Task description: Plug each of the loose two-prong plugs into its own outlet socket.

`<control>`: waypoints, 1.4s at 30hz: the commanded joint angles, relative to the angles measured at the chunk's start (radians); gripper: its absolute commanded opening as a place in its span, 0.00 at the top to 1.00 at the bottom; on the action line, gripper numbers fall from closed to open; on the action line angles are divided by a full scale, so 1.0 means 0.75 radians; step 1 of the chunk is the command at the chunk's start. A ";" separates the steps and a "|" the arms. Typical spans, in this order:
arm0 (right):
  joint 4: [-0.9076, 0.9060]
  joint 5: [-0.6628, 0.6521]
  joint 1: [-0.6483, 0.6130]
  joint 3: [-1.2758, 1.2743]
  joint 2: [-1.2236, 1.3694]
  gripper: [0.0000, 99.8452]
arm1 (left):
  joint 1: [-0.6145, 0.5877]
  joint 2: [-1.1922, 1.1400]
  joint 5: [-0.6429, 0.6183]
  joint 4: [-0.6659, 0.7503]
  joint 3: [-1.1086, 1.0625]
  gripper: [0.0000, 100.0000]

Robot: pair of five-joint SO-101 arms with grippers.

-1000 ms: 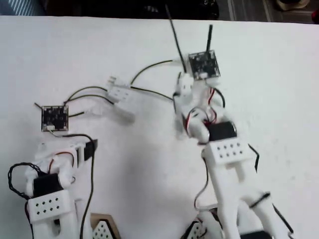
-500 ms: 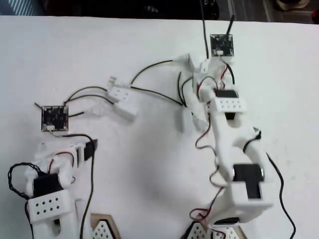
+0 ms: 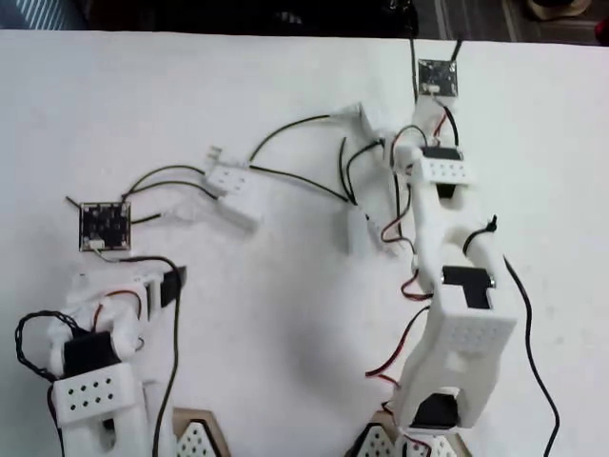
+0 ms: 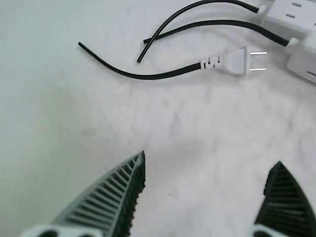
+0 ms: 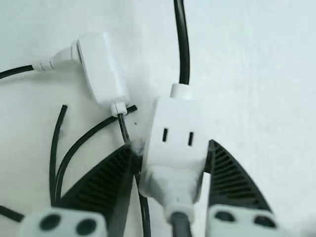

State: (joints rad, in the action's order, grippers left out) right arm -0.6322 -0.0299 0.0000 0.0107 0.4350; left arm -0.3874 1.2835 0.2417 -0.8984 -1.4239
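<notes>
One outlet socket gripped by right claw, carried farther out, left claw wide, unmoved.

A white table lies under soft, even light. Beyond its far edge runs a dark strip, with a blue-white striped patch at far left and grey floor toward the right

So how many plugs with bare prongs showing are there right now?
1. The two-prong plug lies on the table ahead of the left gripper, prongs pointing at a socket block. Others may be hidden under the right arm.
</notes>
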 commanded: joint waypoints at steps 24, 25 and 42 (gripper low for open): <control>-1.014 -0.055 -0.302 0.100 -0.202 0.79 | -0.007 0.015 0.004 0.027 0.004 0.63; -1.010 -0.045 -0.308 0.100 -0.167 0.79 | -0.007 0.015 0.004 0.027 0.004 0.63; -0.954 -0.033 -0.361 0.106 0.003 0.93 | -0.007 0.015 0.004 0.027 0.004 0.63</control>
State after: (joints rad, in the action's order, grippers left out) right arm -1.3871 -0.0621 -0.2624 0.0644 0.4457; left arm -0.3874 1.2835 0.2417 -0.8984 -1.4239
